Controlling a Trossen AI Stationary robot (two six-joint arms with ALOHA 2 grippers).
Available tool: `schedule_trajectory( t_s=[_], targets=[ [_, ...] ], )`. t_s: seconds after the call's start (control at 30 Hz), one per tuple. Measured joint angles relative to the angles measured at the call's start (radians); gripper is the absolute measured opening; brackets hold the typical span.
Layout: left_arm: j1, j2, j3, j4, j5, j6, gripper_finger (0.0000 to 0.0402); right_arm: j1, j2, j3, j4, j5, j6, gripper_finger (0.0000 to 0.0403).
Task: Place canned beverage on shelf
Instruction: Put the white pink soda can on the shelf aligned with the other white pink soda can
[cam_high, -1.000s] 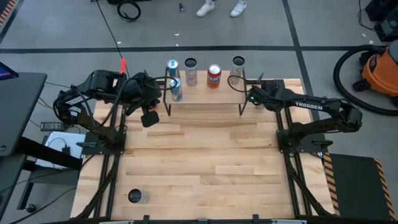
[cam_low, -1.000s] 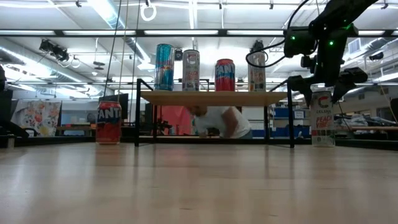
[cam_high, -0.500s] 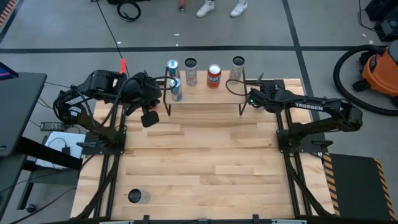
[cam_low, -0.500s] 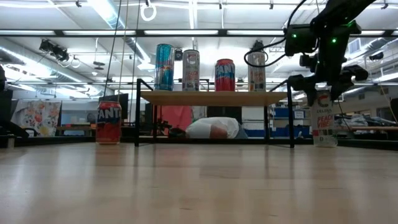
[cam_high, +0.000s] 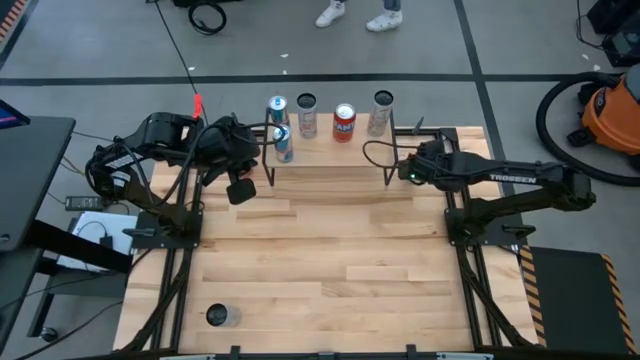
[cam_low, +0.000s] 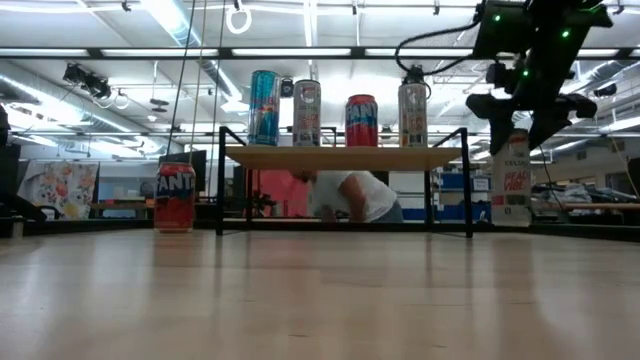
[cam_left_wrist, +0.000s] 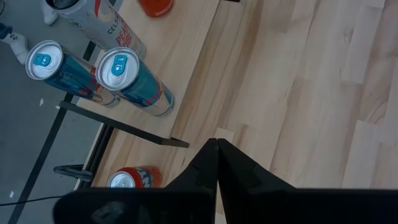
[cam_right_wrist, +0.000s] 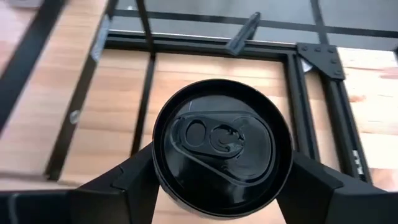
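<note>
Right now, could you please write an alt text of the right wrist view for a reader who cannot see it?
A tall can with a black lid is seen from straight above, held between the right gripper's two dark fingers. Below it lie the light wooden tabletop and a black metal frame.

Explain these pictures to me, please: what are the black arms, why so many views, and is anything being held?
They are two robot arms at a wooden table. One camera looks down from above, one sits level with the tabletop, and one rides on each wrist. A low shelf at the table's far edge carries five cans. A red Fanta can stands on the table beside it, and another can sits at the near corner. The right gripper has its two fingers closed around a tall white can, whose dark top fills that wrist's picture. The left gripper waits shut and empty near the shelf's left end.
</note>
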Motion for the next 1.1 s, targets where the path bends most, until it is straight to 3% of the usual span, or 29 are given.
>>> schedule_trajectory(
  t_s=[0.47,0.83,1.1],
  targets=[
    [0.000,0.000,0.000,0.018,0.000,-0.002,0.0009,0.145,-0.088,0.001,0.002,-0.204,-0.049,0.0261],
    [0.000,0.000,0.000,0.035,0.000,-0.002,0.0009,0.307,-0.085,0.001,0.325,-0.243,-0.120,0.0261],
    [0.000,0.000,0.000,0.035,0.000,-0.003,0.0009,0.355,-0.083,0.001,0.603,-0.216,-0.221,0.0261]
  ],
)
